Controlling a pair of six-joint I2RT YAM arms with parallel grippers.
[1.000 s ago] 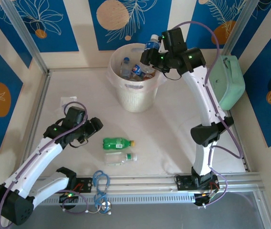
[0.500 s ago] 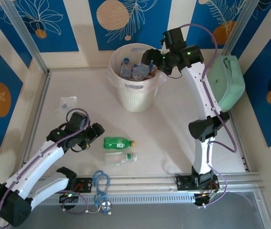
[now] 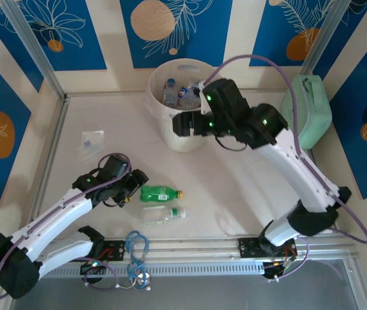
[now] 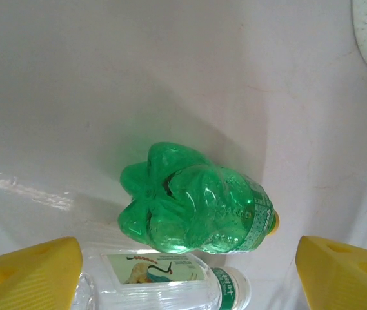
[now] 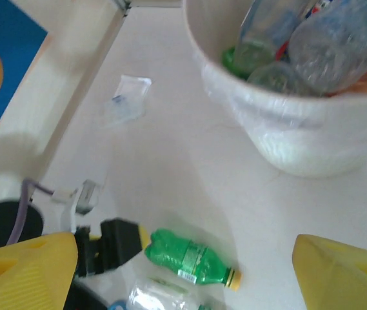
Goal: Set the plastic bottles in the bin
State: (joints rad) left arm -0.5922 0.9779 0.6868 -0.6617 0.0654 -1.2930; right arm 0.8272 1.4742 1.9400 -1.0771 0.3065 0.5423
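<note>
Green bottle (image 3: pixel 159 193) and clear bottle (image 3: pixel 162 214) lie on the table, well short of the bin (image 3: pixel 184 139); more bottles (image 3: pixel 178 94) are inside it. My right gripper (image 3: pixel 184 124) is at the bin wall, my left gripper (image 3: pixel 130 185) beside the green bottle.
Left wrist: my jaws are spread and empty. The clear bottle's white-green label is unreadable.
Right wrist: my jaws are spread and empty. Labels in the bin are blurred.

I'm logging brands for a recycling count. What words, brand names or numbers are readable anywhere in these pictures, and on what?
No text reads clearly enough to quote.
green bottle: pale print on its label band, too small and blurred.
clear bottle: label shows a drawing; lettering illegible.
bottles in the bin: blue labels, blurred.
packet on the table: blue mark, too small.
</note>
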